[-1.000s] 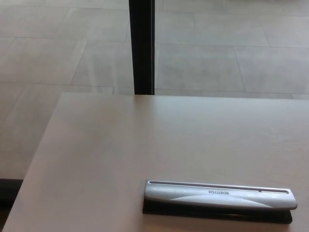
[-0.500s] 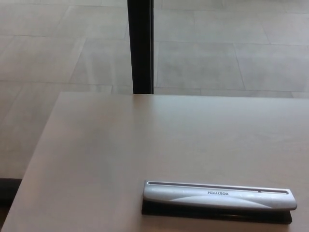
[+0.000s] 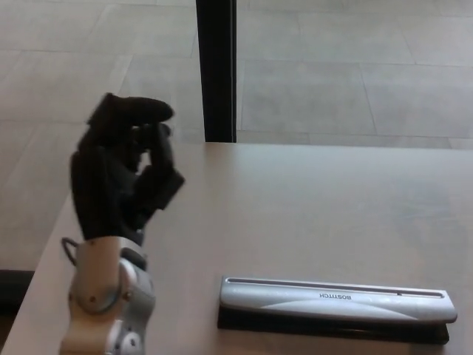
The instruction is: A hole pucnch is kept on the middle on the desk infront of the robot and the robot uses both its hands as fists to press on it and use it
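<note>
The left hand (image 3: pixel 122 174) was matte black throughout, with thick, blocky finger segments and a rounded fingertip (image 3: pixel 140 109) at its top. It was mounted on a silver-grey metallic wrist housing (image 3: pixel 107 296) of rounded, cylindrical form, on which small dark screw points and a circular joint cap were visible. A thin dark cable loop (image 3: pixel 68 248) protruded from the side of the wrist, just below the black hand.
</note>
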